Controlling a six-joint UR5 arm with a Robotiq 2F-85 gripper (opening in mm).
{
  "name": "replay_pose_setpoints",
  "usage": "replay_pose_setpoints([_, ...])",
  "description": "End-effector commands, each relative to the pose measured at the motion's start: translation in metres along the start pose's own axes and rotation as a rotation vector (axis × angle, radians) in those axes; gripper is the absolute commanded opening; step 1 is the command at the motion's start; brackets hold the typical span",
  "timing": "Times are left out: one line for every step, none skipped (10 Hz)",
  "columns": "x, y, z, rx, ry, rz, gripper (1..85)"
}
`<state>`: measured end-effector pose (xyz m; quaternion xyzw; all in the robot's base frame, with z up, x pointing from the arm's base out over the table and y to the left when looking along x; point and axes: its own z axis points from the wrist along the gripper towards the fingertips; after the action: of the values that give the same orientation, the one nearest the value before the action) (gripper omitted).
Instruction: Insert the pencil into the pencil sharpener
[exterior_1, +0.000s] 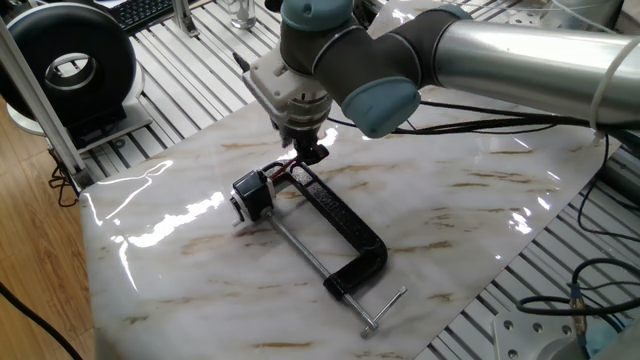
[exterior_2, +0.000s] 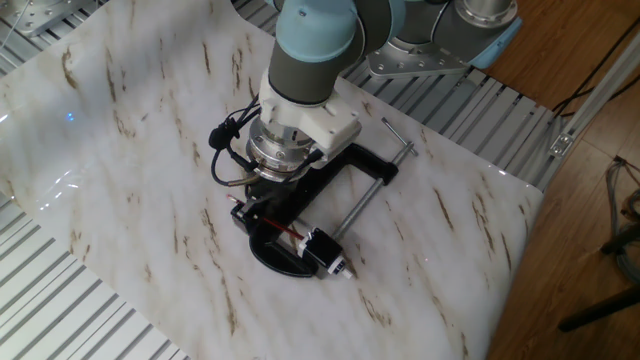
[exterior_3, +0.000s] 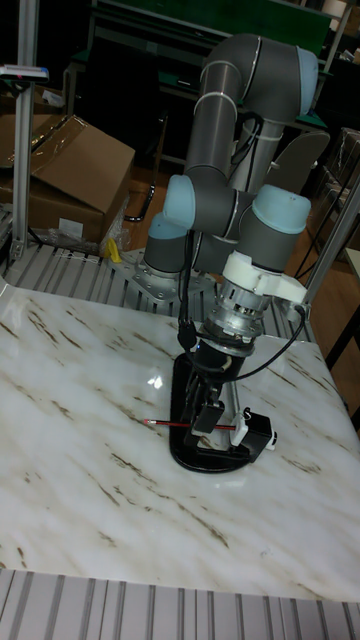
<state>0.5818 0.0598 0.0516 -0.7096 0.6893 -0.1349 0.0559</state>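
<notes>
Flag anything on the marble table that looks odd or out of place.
Nothing is spilled or broken. The oddity: a large black clamp lies flat, pinching the pencil sharpener. The pencil, held in the gripper, points at it.

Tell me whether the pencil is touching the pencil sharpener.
Touching. In the tall fixed view the pencil, held in the tool, runs straight to the pencil sharpener with no gap; the other fixed view agrees.

the thin red pencil (exterior_3: 185, 426) lies level, its tip at the small black pencil sharpener (exterior_3: 257, 433).
</notes>
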Motion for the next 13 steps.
replay_pose_setpoints([0.009,-0.004,-0.001,-0.009,0.013,-0.029,59.7])
replay_pose_setpoints([0.012,-0.002,-0.003,-0.019,0.022,-0.026,61.7])
replay_pose_setpoints([0.014,0.0,-0.005,-0.031,0.026,-0.021,63.7])
replay_pose_setpoints([0.024,0.002,-0.011,-0.046,0.048,-0.015,64.0])
replay_pose_setpoints([0.036,0.004,-0.016,-0.062,0.072,-0.008,64.0])
replay_pose_setpoints([0.046,0.007,-0.021,-0.077,0.089,-0.002,64.0])
replay_pose_setpoints([0.058,0.009,-0.027,-0.091,0.106,0.012,64.0])
replay_pose_setpoints([0.075,0.015,-0.036,-0.122,0.126,0.059,63.3])
replay_pose_setpoints([0.095,0.019,-0.044,-0.151,0.145,0.157,59.7])
replay_pose_setpoints([0.118,0.027,-0.052,-0.189,0.169,0.317,53.3])
replay_pose_setpoints([0.139,0.033,-0.055,-0.212,0.184,0.452,39.3])
replay_pose_setpoints([0.143,0.04,-0.056,-0.232,0.158,0.639,30.7])
replay_pose_setpoints([0.144,0.043,-0.052,-0.234,0.14,0.844,9.0])
